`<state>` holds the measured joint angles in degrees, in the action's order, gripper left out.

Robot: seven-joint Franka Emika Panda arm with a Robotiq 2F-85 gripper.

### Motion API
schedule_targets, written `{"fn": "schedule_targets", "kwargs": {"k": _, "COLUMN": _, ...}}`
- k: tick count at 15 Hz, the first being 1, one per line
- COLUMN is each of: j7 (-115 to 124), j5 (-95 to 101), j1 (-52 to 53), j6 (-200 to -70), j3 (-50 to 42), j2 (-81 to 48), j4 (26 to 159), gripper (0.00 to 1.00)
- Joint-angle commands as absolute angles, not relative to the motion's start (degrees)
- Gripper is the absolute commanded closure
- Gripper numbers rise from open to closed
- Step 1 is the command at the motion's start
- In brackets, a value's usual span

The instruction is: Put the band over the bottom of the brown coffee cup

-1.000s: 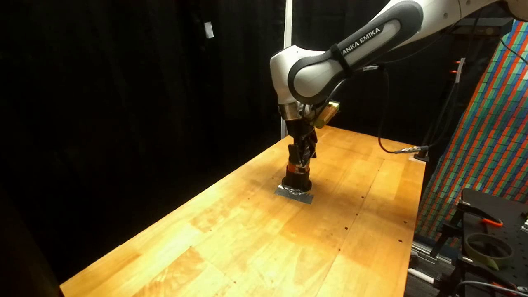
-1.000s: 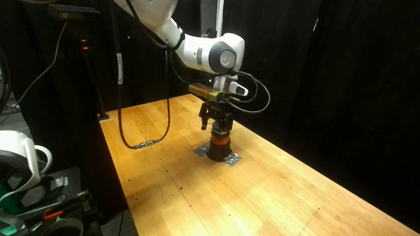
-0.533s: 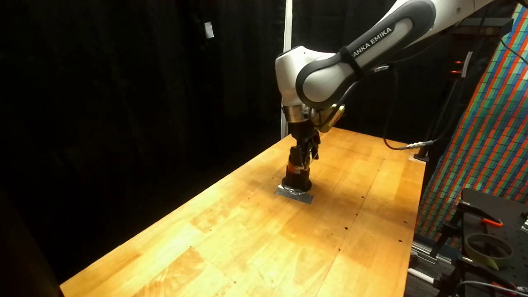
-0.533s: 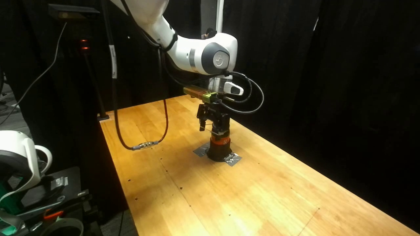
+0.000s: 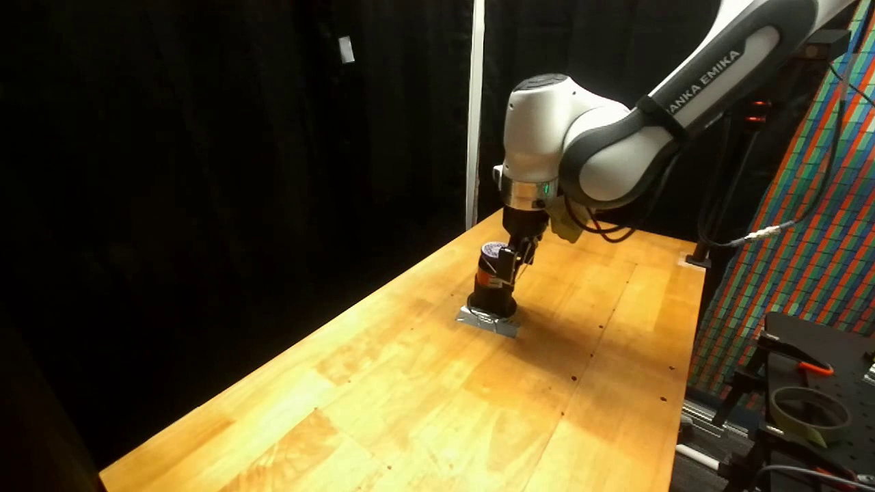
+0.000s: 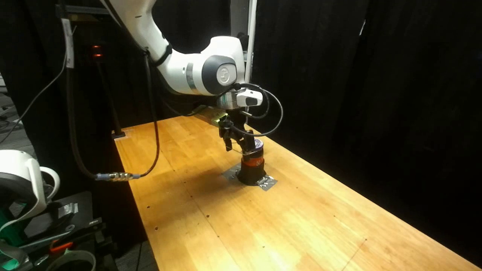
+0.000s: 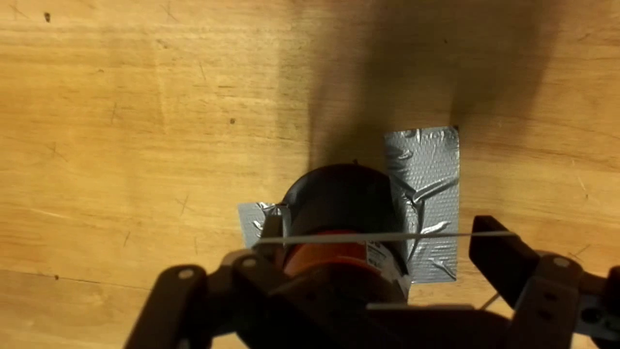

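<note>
Beside the brown cup [image 6: 253, 168] taped to the counter [image 6: 301, 222], the pincer [image 6: 237, 153] hangs spread wide, the band [image 7: 348, 237] strung across it, and one bump against the cup could ping it loose!

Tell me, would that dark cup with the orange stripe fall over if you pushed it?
A gentle push probably won't tip the dark cup: silver tape seems to hold its foot to the table. That foot flares out, which should help too. It stands tall, though, so a hard shove up high might rock it.
</note>
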<state>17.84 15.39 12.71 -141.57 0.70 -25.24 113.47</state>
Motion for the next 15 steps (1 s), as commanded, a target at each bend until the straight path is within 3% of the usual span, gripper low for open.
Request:
{"fn": "schedule_targets", "kwargs": {"k": 1, "j7": 27.70, "j5": 23.32, "j1": 17.30, "j6": -155.39, "j3": -3.62, "j2": -18.93, "j4": 125.43, "gripper": 0.00}}
{"fn": "schedule_targets", "kwargs": {"k": 11, "j7": 70.89, "j5": 61.68, "j1": 45.86, "j6": -173.22, "j3": -36.31, "j2": -20.75, "j4": 128.47, "gripper": 0.00}}
{"fn": "schedule_targets", "kwargs": {"k": 15, "j7": 86.26, "j5": 73.38, "j1": 52.98, "j6": -173.60, "j3": -42.25, "j2": -21.80, "j4": 129.24, "gripper": 0.00}}
